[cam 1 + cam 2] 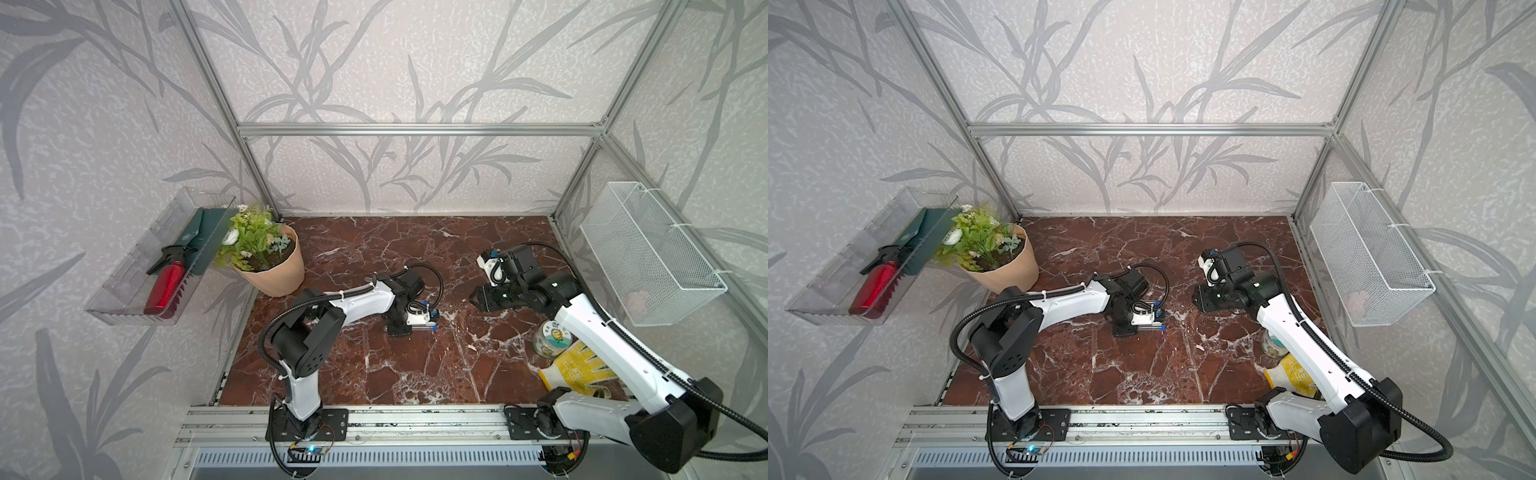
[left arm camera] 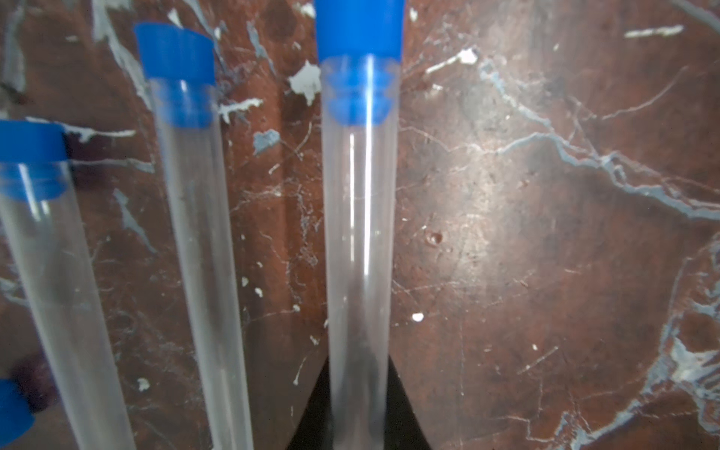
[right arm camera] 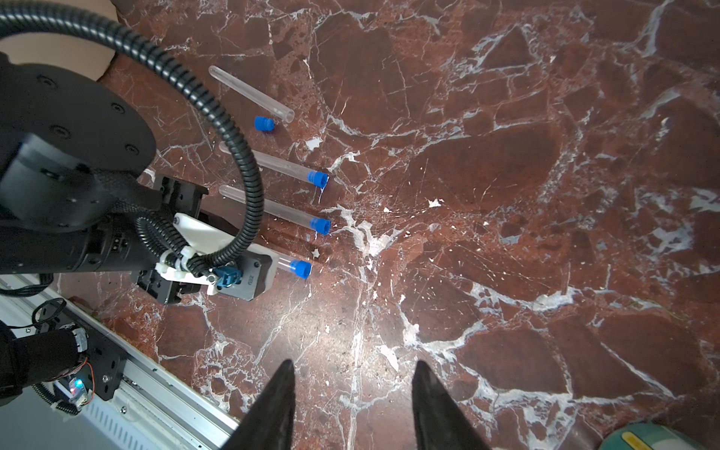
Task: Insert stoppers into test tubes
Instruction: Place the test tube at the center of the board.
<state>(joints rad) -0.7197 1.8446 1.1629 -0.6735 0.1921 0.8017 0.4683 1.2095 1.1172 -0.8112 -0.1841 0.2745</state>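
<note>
Bare tabletop (image 3: 506, 175) beyond test tubes (image 3: 280, 165); can (image 1: 548, 338) and glove (image 1: 579, 368) rightward.

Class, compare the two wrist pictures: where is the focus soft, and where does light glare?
Left wrist view: the test tubes are soft, with a white glare streak down the clamped tube. Right wrist view: sharp, with a pale sheen on the marble table.

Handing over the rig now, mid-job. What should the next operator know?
Left end effector: shut on a clear slender test tube with its bright blue stopper in.
Right end effector: open, empty, above the red-brown marble table.
Done: three stoppered: the held one plus two lying tubes.
To do: the unstoppered fourth tube lies on the table, its loose blue stopper beside its mouth.
</note>
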